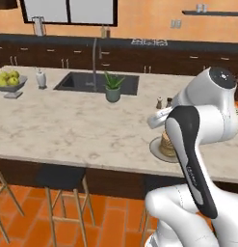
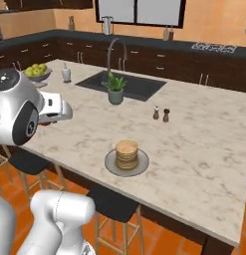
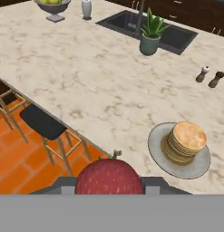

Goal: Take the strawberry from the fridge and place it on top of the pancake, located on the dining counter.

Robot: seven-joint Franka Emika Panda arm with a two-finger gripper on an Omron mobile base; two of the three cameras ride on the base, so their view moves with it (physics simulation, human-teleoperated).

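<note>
Closest to the hand camera sits the small round red strawberry (image 3: 109,177) with its green stalk, pinched in the gripper (image 3: 109,188), whose fingers are drawn in tight against the fruit's sides. It hangs over the bar stools, short of the near edge of the large beige marble-patterned counter (image 3: 77,77). I judge the berry light, soft and easily bruised, its skin a little slick, so a gentle squeeze across its widest middle suits it best; it may roll once let go.

Beyond the berry, on the counter, stands the short stack of tan-golden pancake (image 3: 186,141) rounds on a round grey-brown plate (image 3: 164,152). Past the stack stand two small shakers (image 3: 209,77), then a potted green plant (image 3: 151,35) beside the inset sink (image 3: 152,31).

From the hand the berry shows plainly. The right base view shows the stack's flat bare top, which the arm half covers in the left base view.
</note>
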